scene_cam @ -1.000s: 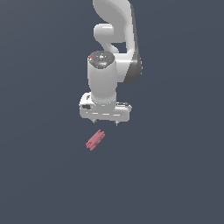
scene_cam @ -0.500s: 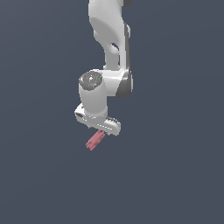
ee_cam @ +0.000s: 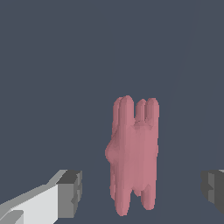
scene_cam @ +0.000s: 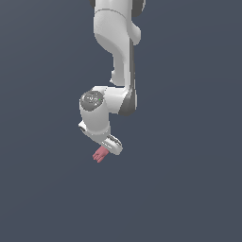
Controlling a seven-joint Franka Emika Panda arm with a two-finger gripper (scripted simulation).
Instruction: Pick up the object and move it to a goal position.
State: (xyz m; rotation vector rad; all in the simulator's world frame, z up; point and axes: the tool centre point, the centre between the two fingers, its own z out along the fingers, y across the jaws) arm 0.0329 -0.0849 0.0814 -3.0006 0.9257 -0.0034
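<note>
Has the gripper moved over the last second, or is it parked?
Yes. In the exterior view the gripper has dropped and slid toward that view's left, closing on the pink block, which lies where it was. The wrist view shows the block between open fingers.

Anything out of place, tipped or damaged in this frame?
Nothing stands out. The pink ridged block lies intact on the plain grey floor, between the open claw's fingers, neither touching it. The exterior view shows only its end below the claw.
</note>
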